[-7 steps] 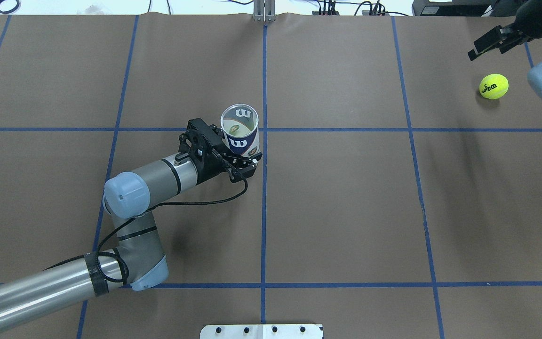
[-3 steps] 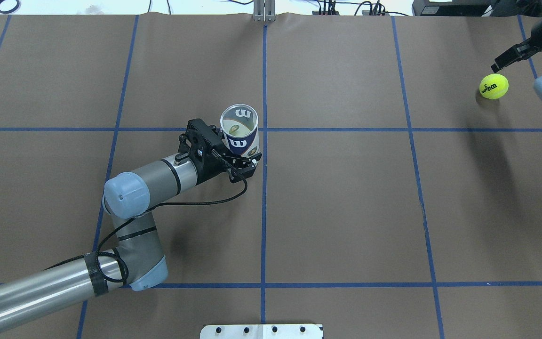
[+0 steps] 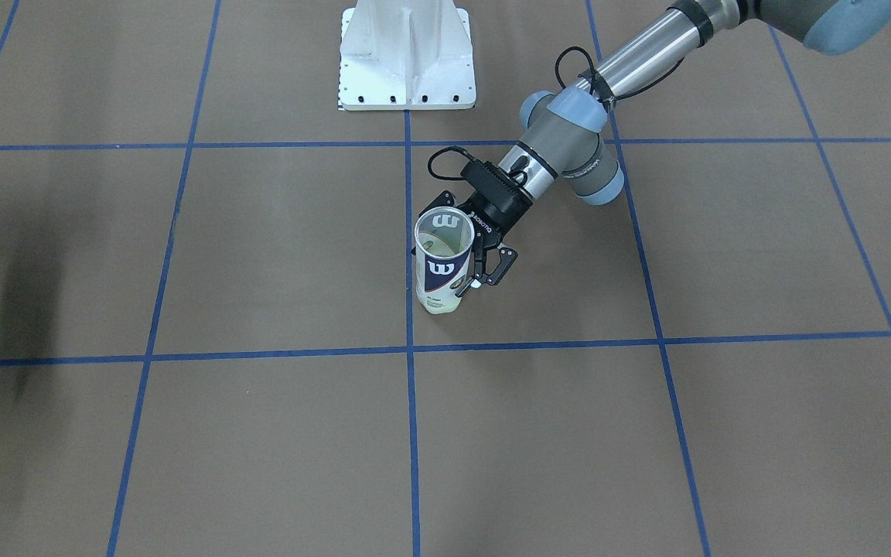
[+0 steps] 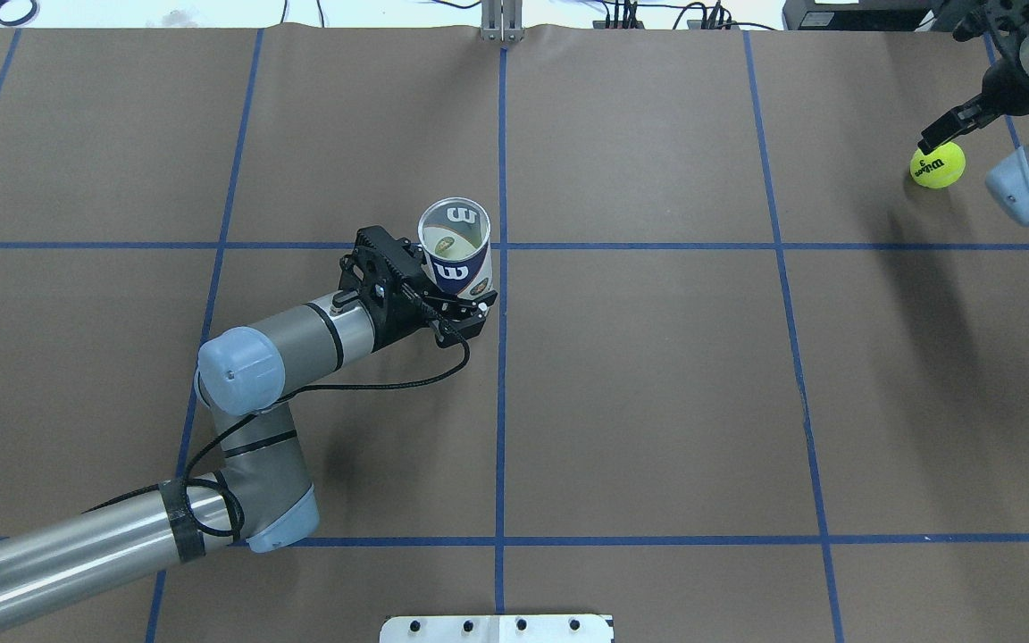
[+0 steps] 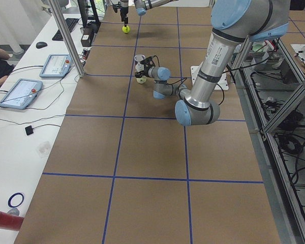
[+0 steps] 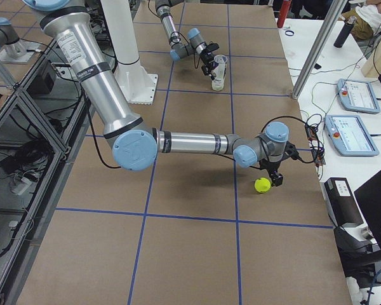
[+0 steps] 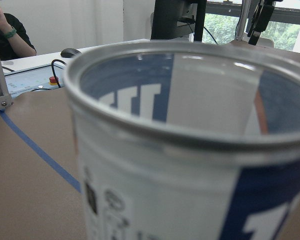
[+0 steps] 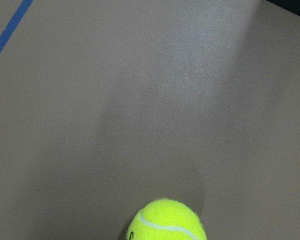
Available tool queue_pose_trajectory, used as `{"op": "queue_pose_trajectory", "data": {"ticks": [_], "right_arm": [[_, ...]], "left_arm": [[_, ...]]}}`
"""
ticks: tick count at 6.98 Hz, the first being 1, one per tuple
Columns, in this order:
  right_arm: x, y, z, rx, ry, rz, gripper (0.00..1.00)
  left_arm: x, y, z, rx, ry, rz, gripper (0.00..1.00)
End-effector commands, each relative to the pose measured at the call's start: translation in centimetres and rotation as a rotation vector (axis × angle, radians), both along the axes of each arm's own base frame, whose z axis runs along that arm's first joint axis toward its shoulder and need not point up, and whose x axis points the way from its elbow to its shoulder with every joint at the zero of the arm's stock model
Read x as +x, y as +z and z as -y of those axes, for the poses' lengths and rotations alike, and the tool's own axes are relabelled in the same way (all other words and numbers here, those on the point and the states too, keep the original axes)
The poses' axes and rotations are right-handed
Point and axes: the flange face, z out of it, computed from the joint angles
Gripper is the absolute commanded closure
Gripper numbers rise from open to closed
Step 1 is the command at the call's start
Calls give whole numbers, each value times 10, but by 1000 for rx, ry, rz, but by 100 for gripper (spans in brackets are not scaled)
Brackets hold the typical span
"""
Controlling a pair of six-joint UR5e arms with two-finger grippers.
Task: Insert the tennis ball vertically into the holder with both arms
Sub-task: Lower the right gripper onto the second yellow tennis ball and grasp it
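The holder, a clear tube with a navy-and-white label, stands upright near the table's middle, its mouth open to the top; it also shows in the front view. My left gripper is open around it. The holder's metal rim fills the left wrist view. The yellow tennis ball lies on the mat at the far right. My right gripper hangs just above and behind it, open, and holds nothing. The ball sits at the bottom edge of the right wrist view.
The white metal base stands at the robot's side of the table. An aluminium post and operator tablets line the far side. Blue tape lines cross the brown mat.
My right gripper has swung from left of and behind the ball to right over it, and lower. The left arm and the holder have not moved.
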Motion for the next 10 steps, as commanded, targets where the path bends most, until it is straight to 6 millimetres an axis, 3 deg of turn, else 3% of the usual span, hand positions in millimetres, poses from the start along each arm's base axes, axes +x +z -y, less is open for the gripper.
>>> {"op": "queue_pose_trajectory", "data": {"ticks": [1,5,6,7,8,9,10], "right_arm": [[-21,11,-4,0,-13,-46,0],[-32,25,-7,-1,-13,-99,2],[-32,24,-7,-1,-13,-99,28],[-35,17,-2,6,-13,-98,88],[-35,16,-2,7,-14,-98,100],[-33,-1,8,24,-4,-85,100],[-20,-36,30,35,23,-50,100]], "left_arm": [[0,1,1,0,-2,3,0],[0,4,1,-2,-2,7,0],[0,4,1,-2,-2,7,0],[-1,4,2,-2,-3,7,0],[-1,4,2,-2,-3,7,0],[0,4,1,-1,-2,6,0],[-1,4,2,-1,-3,6,0]]}}
